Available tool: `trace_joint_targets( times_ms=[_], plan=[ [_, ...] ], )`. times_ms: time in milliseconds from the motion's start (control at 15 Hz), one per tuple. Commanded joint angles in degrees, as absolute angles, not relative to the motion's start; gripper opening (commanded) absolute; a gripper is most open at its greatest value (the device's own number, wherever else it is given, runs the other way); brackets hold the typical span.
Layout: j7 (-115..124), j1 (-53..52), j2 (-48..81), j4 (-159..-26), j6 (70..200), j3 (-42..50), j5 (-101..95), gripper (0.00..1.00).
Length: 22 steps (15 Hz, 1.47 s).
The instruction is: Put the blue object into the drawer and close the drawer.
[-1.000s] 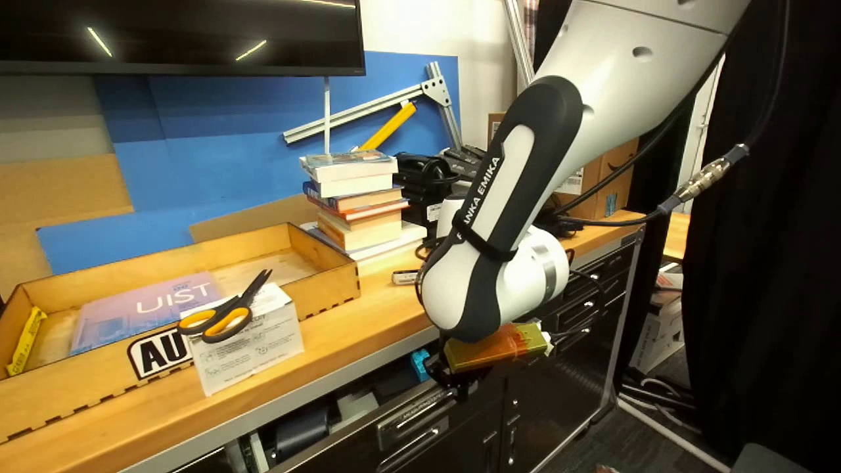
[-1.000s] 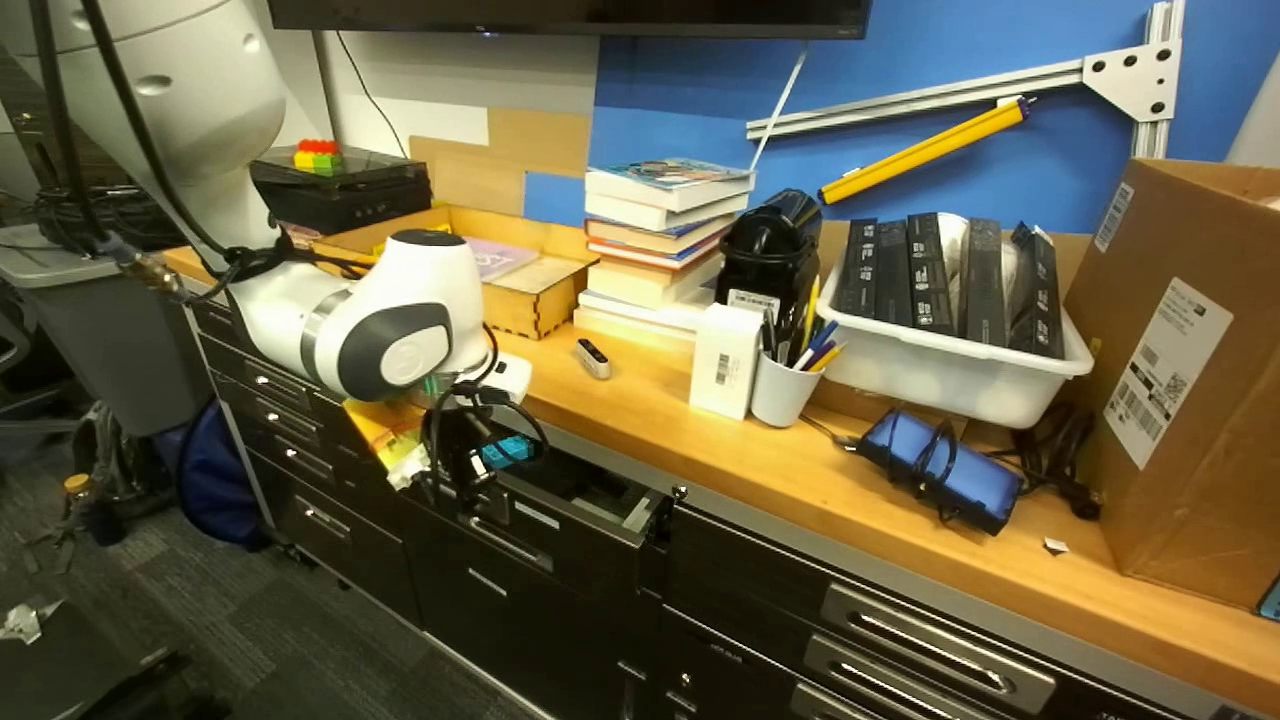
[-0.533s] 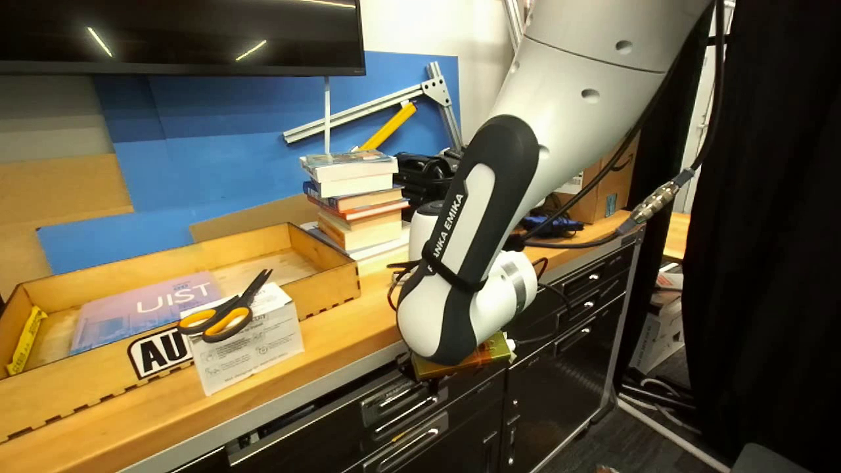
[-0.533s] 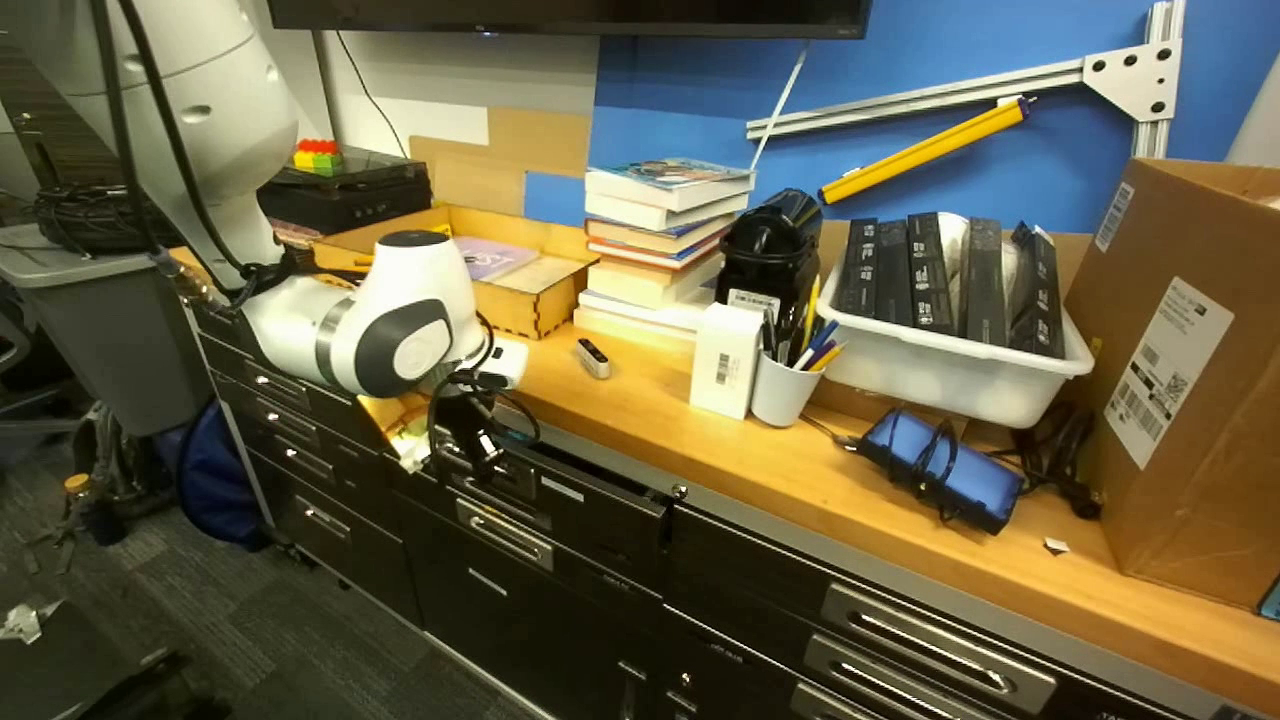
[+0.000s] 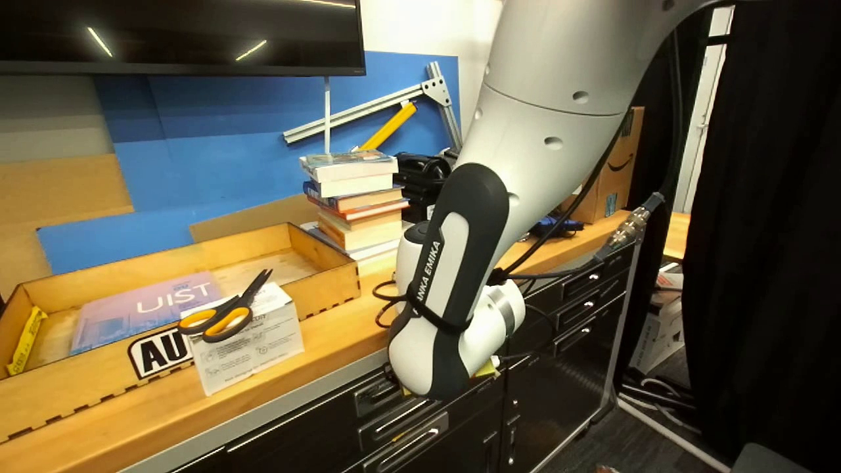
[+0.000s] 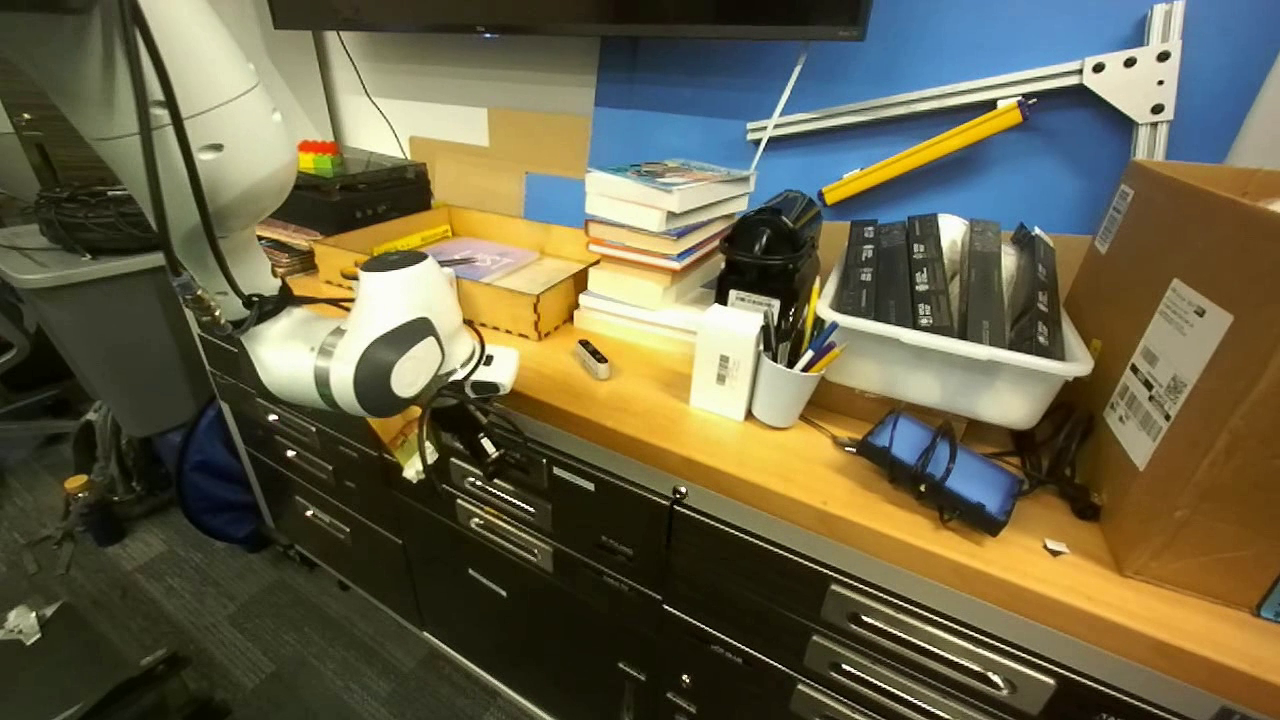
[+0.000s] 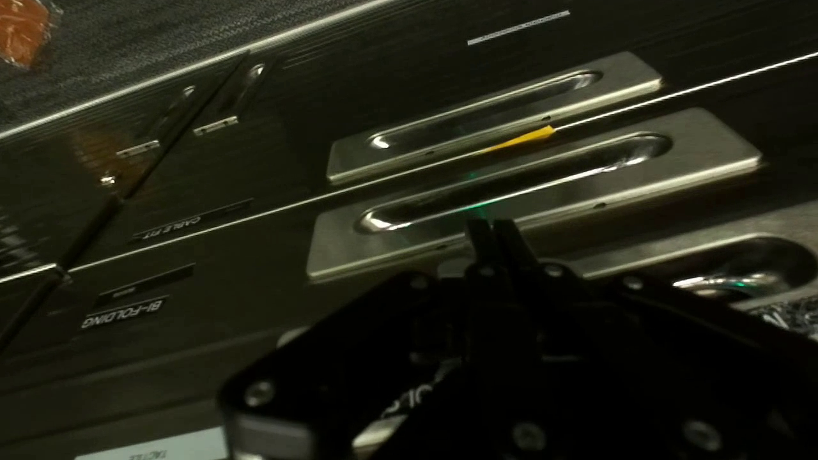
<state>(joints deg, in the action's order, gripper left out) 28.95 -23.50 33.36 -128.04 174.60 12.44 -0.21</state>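
Pincer (image 7: 491,225), in the wrist view: its two black fingers (image 7: 477,239) are pressed together, their tips in front of a long metal handle (image 7: 533,191) on a black cabinet (image 7: 243,287); whether they touch it cannot be told. The black-fronted drawer (image 6: 610,515), just under the wooden bench (image 6: 640,410), is closed or very nearly so, which hides its inside. The light-blue object is out of sight in all three views. On the bench, a shallow wooden tray (image 5: 322,289) holds a lilac book (image 5: 151,309) marked UIST and a yellow strip (image 5: 27,341); in front of it stands a white box (image 5: 253,341) with orange-handled scissors (image 5: 243,301) lying on top. Past a tall stack of books (image 6: 655,240), a pale grey cup (image 6: 783,392) holds several coloured pens (image 6: 820,340), and a white tub (image 6: 930,370) is packed with a row of slim black boxes (image 6: 930,275). Compared with one second ago, the drawer has slid in: it stood open then, with the light-blue object showing inside. The white robot arm (image 5: 525,131) has also come down lower.
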Motion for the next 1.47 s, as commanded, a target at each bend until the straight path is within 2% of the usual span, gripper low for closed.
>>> trace_joint_targets(
  times_ms=[0, 333, 400, 533, 600, 733, 800, 1067, 1133, 1400],
  plan=[
    [29.5, -27.2, 35.7, -125.7, 177.8, 15.2, 2.0, 0.09],
    [29.2, -28.9, 35.9, -125.3, 177.4, 16.3, 3.6, 0.09],
    [29.2, -29.3, 35.6, -125.5, 175.8, 16.7, 3.5, 0.34],
    [26.6, -27.4, 31.5, -127.8, 168.5, 15.1, 2.3, 0.37],
    [25.7, -27.1, 28.3, -130.0, 164.4, 15.3, 1.2, 0.44],
    [25.8, -27.3, 22.2, -133.4, 155.3, 16.7, -2.6, 0.59],
    [23.5, -24.7, 18.6, -134.8, 149.8, 14.5, -4.1, 0.66],
    [10.1, -23.4, 6.4, -136.9, 131.5, 14.6, -0.3, 0.97],
    [10.7, -17.4, 3.1, -136.8, 127.9, 9.2, -2.8, 1.00],
    [0.5, -11.1, -5.5, -135.3, 117.3, 3.5, 2.8, 1.00]
  ],
)
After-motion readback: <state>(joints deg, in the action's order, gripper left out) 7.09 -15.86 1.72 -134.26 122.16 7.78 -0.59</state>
